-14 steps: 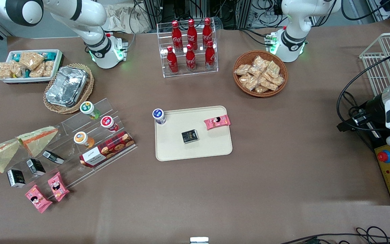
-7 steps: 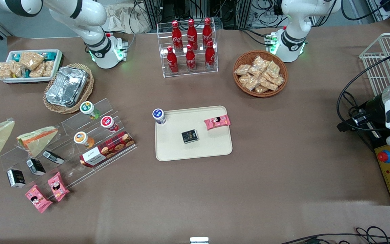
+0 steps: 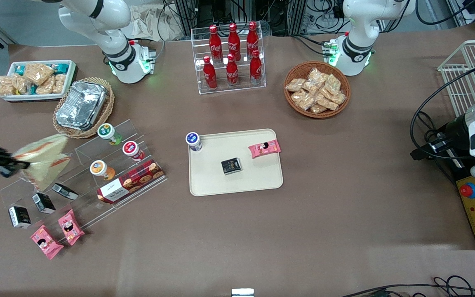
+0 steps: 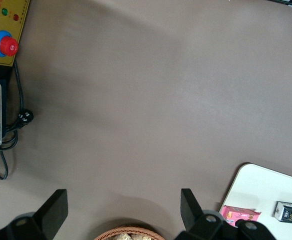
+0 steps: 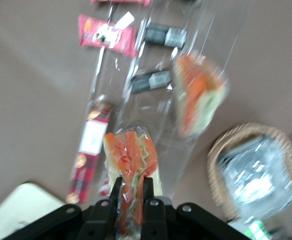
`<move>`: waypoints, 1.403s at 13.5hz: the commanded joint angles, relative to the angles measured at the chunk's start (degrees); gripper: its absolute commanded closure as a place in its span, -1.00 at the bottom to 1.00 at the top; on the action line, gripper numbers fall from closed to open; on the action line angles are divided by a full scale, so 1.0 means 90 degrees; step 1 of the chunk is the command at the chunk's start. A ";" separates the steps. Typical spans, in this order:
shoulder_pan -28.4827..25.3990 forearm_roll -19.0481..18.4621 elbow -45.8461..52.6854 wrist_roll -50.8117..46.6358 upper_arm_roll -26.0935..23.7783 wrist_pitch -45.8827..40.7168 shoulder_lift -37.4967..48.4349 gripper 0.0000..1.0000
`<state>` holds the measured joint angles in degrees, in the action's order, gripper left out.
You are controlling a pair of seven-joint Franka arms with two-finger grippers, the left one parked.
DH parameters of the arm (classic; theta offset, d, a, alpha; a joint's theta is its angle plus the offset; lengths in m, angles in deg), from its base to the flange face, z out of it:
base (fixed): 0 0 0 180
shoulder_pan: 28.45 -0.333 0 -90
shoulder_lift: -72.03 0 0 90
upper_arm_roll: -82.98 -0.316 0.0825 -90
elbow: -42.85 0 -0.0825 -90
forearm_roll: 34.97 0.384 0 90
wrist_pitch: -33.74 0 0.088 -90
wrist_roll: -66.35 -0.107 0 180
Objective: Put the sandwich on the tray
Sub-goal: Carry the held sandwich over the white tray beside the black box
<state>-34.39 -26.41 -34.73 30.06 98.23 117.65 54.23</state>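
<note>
My gripper is shut on the sandwich, a clear-wrapped wedge of pale bread held in the air above the stepped acrylic stand, toward the working arm's end of the table. In the right wrist view the fingers pinch the wrap over the red-orange and green filling of the sandwich. A second wrapped wedge with a broader orange band lies on the stand below. The cream tray rests mid-table, well away from the gripper; its corner shows in the right wrist view.
A black box and a pink packet lie on the tray, with a blue-capped bottle at its corner. The stand holds capped bottles, a cookie box and small black boxes. A wicker basket with a foil container stands beside the stand.
The gripper has lifted the sandwich from the acrylic stand and swung it over the stand, toward the tray. Nothing else has moved.
</note>
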 commanded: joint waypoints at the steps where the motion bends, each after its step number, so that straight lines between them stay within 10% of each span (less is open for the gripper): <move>1: -0.0752 0.0376 -0.0013 -0.1859 0.0063 -0.0144 0.0073 1.00; 6: -0.2170 0.0932 -0.0022 -0.4957 0.0073 0.0762 -0.0209 1.00; 19: -0.4125 0.1441 -0.0052 -0.8663 0.0073 0.4182 -0.2446 1.00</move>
<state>-71.12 -15.17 -36.20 -46.56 97.99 154.59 32.67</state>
